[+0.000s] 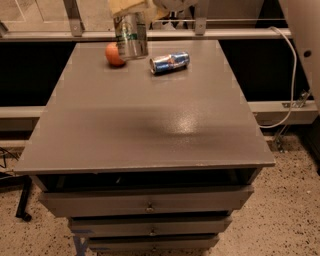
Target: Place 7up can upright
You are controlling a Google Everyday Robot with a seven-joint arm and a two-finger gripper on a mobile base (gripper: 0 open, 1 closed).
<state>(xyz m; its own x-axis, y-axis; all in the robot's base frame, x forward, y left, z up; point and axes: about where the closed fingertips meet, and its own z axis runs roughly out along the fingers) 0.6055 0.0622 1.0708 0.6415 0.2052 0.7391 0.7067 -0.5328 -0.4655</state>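
1. Camera view: the gripper (128,8) sat at the worktop's (150,135) far edge, left of centre, its jaws clasping the 7up can (131,36) by its top.
2. The 7up can stood nearly upright just beside an orange fruit (113,54); a blue can (170,62) lay on its side near that edge's middle.

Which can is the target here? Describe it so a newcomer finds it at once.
Look to the far left of the grey cabinet top, by the orange fruit. There the gripper holds the 7up can by its top, roughly upright. It is silver with green markings, unlike the blue can lying on its side nearby.
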